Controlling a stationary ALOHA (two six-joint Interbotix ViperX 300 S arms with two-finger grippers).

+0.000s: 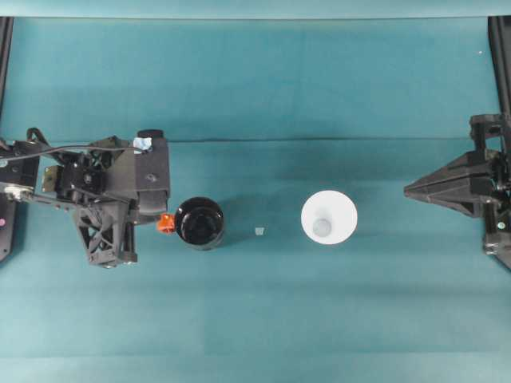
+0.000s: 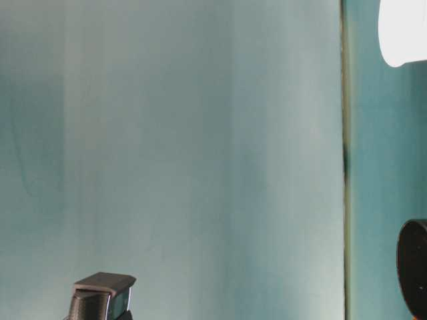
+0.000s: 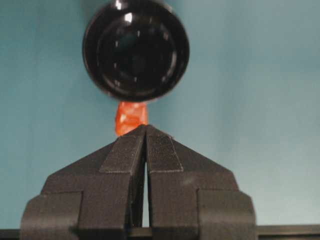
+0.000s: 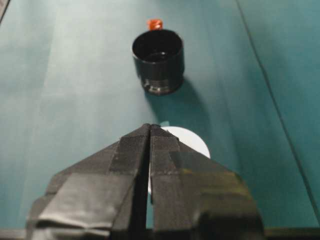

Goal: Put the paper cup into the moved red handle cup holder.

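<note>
- Teal cloth tabletop [image 1: 263, 88], matte, with faint fold lines running across it; black frame rails are cut off at the far edges of the overhead view.
- Paper cup [image 1: 329, 216]: white, round, wide rim tapering to a small greyish base, standing upright and mouth-up right of centre, well apart from both grippers. In the right wrist view it [image 4: 192, 142] is largely hidden behind the fingers; in the table-level view it [image 2: 402, 30] is cropped at the picture's edge.
- Red handle cup holder [image 1: 200, 223]: glossy black, round, open mouth up, standing left of centre, well apart from the paper cup. Its small red-orange handle tab [image 1: 165, 223] points toward the left arm. In the table-level view only a dark curved slice [image 2: 413, 267] is in frame.
- Small pale scrap [image 1: 259, 230], lying on the cloth between holder and cup; too small to identify.
- Left gripper [image 3: 145, 127]: black textured fingers pressed together, tips just at the handle tab [image 3: 131, 117]; contact cannot be confirmed, and nothing is pinched.
- Right gripper [image 4: 150, 127]: taped black fingers pressed together, holding nothing, pointing toward the cup from the right edge [image 1: 409, 190].
</note>
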